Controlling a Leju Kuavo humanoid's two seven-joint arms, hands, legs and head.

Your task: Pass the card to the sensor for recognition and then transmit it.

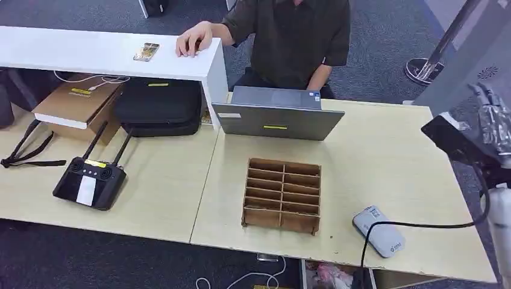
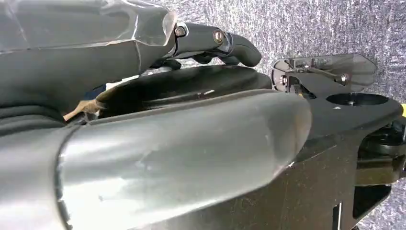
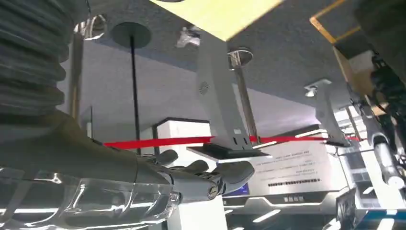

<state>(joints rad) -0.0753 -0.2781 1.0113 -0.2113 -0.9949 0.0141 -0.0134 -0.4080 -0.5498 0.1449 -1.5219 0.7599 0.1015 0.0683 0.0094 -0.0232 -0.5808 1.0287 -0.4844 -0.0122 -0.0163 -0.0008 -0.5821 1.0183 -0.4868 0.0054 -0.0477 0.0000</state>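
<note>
The card sensor (image 1: 378, 230), a small grey-white device, lies near the table's front right corner. A wooden slotted rack (image 1: 282, 195) stands in the middle of the table; I cannot make out a card in it. My right hand (image 1: 489, 120) is raised off the table's right edge, well above and behind the sensor. In the right wrist view its fingers (image 3: 206, 178) stretch out with nothing between them. My left hand (image 2: 210, 43) hangs over grey carpet, thumb and dark fingers apart, holding nothing.
A grey laptop (image 1: 277, 114) stands behind the rack, with a person (image 1: 289, 36) seated beyond it, one hand on a white shelf (image 1: 90, 51) beside a phone (image 1: 146, 52). A black remote controller (image 1: 90, 180), a black bag (image 1: 158, 105) and a cardboard box (image 1: 75, 105) sit on the left.
</note>
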